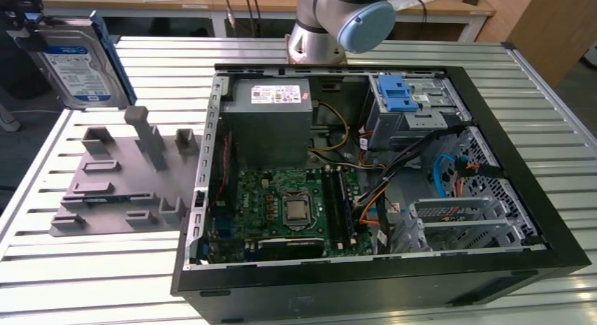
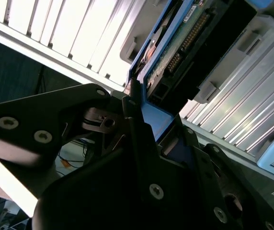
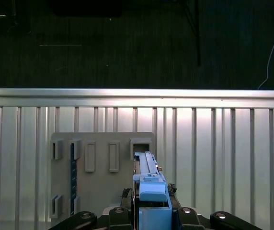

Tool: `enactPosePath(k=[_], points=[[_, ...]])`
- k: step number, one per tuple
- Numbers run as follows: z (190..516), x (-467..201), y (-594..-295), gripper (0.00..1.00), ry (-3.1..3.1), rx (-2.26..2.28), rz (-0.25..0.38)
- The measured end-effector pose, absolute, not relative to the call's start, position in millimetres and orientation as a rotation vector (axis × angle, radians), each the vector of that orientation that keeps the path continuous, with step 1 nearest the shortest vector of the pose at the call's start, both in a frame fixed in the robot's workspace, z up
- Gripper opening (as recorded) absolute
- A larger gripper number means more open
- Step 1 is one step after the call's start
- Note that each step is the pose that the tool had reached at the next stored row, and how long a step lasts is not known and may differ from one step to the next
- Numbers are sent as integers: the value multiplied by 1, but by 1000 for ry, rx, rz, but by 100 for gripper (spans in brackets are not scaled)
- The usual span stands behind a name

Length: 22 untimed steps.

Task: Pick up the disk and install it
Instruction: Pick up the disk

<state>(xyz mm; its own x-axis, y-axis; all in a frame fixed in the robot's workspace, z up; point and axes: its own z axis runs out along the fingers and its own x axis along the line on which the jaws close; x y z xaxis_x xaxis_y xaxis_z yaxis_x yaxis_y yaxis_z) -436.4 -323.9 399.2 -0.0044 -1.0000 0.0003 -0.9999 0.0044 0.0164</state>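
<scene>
Blue-framed, the disk (image 1: 80,59) is hanging upright above the grey slotted fixture (image 1: 121,178), apart from it, with the pincer (image 3: 154,213) clamping one end of it. An open computer case (image 1: 373,185) is lying just beside that fixture on the ribbed tabletop (image 1: 94,276).

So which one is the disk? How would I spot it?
Find the big open computer case on the slatted table. To the exterior view's left, above the grey holder plate, the gripper holds the disk up. Only it wears a blue-and-white label.
</scene>
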Motion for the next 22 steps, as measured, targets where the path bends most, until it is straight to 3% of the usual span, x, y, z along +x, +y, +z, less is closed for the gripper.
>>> enactPosePath(k=[22], points=[[419, -436, -324, 36, -2218, 2208, -18]])
